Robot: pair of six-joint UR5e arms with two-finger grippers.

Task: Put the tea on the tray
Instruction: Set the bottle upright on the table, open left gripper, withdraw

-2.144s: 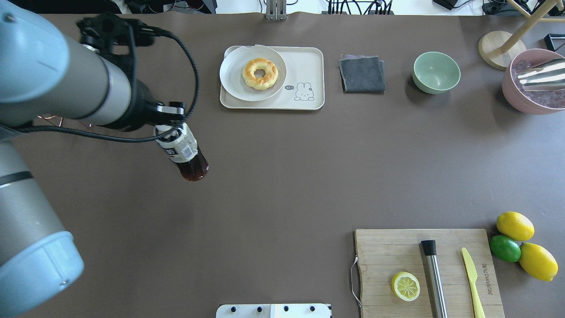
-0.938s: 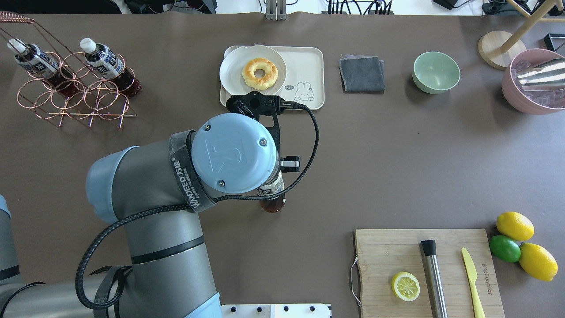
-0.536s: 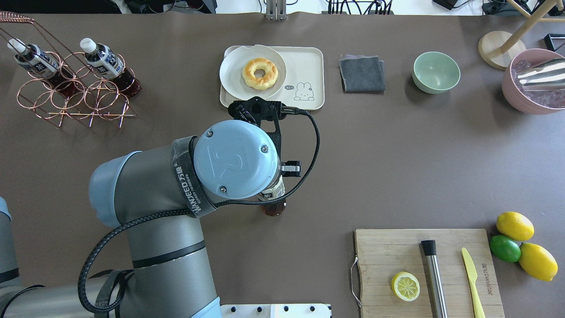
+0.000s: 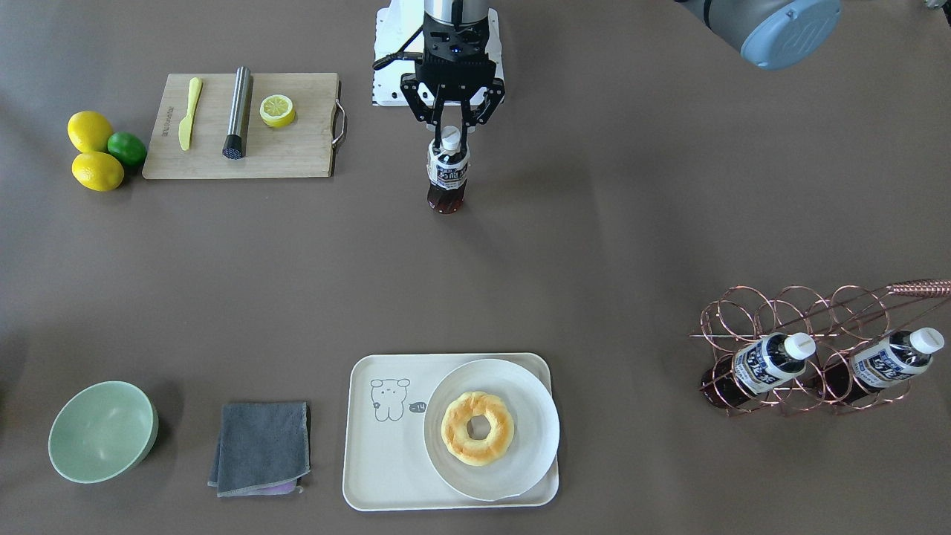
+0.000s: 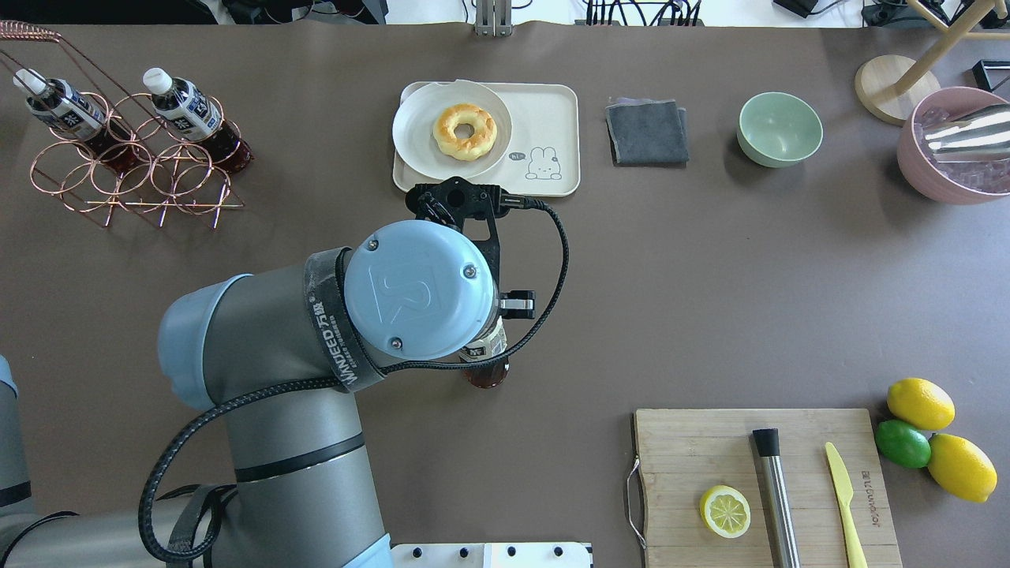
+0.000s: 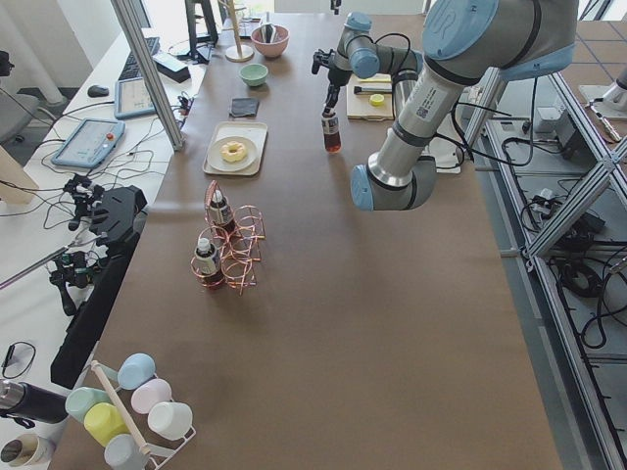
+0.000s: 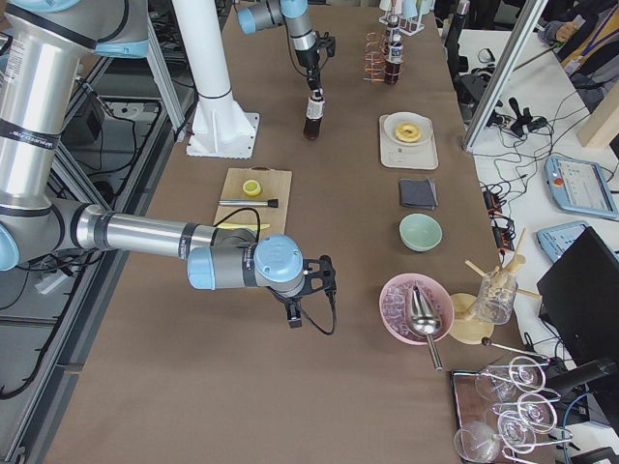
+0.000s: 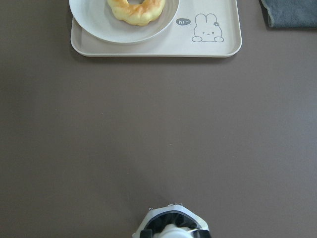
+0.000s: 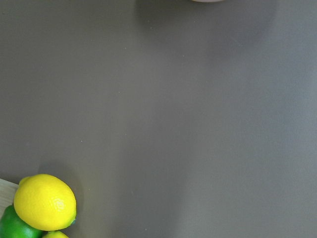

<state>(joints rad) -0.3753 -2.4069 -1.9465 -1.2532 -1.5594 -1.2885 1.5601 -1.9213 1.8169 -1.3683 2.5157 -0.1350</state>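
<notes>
My left gripper (image 4: 449,136) is shut on the white cap of the tea bottle (image 4: 447,178) and holds it upright near the middle of the table, close to my base. I cannot tell whether its base touches the table. In the overhead view my left arm hides most of the bottle (image 5: 486,371). The cream tray (image 5: 552,110) lies beyond it at the far side, with a white plate (image 5: 414,130) and a doughnut (image 5: 465,132) on its left half. The tray's rabbit half (image 8: 208,29) is bare. My right gripper (image 7: 295,314) shows only in the exterior right view, and I cannot tell its state.
Two alike bottles (image 5: 189,110) lie in a copper wire rack (image 5: 134,177) at the far left. A grey cloth (image 5: 647,132), green bowl (image 5: 779,128) and pink bowl (image 5: 947,158) stand right of the tray. A cutting board (image 5: 710,450) with lemon half, steel bar and knife lies front right.
My left arm has carried the bottle from the left side of the table to the middle front. Over the last half second it has barely moved.
</notes>
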